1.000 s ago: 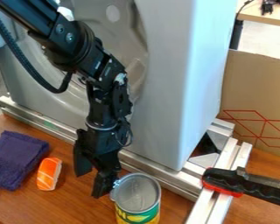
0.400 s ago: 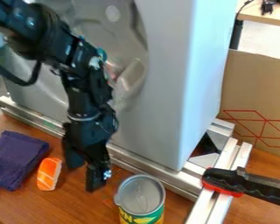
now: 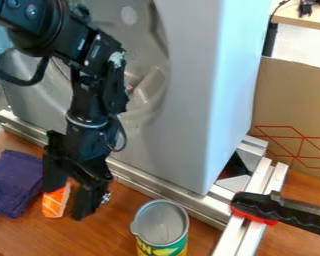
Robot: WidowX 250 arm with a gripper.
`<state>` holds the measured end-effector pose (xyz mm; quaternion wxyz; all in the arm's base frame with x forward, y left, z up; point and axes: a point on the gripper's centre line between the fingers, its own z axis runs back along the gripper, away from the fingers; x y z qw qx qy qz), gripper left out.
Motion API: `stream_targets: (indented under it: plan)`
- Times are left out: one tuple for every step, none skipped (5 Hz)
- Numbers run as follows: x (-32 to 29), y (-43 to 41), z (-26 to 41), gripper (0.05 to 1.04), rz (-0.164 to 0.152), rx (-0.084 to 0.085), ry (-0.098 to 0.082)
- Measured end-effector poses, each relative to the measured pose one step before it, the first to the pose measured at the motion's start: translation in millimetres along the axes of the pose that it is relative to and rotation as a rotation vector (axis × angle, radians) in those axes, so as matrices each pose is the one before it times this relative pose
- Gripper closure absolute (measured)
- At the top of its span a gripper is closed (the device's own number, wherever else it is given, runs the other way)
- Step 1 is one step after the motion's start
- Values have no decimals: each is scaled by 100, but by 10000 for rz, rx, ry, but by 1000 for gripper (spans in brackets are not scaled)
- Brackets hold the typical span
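Note:
The black gripper (image 3: 69, 200) hangs over the left part of the table, open, its two fingers apart. Between and behind them lies the orange and white sushi piece (image 3: 54, 203), partly covered by the left finger; whether they touch cannot be told. Left of it is a folded purple cloth (image 3: 14, 181), close to the gripper's left finger. An opened can (image 3: 161, 229) with a green and yellow label stands upright to the right of the gripper, apart from it.
A large grey-white metal housing (image 3: 189, 100) rises behind the wooden table (image 3: 109, 235). Metal rails (image 3: 164, 189) run along its foot. At the right, a black and red handled tool (image 3: 273, 210) lies across the rails, with a cardboard panel (image 3: 293, 105) behind.
The gripper has moved left, away from the can to the sushi piece. The can shifted slightly right early on, then stayed put.

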<state>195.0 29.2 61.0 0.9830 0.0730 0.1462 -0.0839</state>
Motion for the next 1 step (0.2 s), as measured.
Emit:
stream_targets:
  plan:
    - [-1453, -379, 1154, 83, 259, -328, 262]
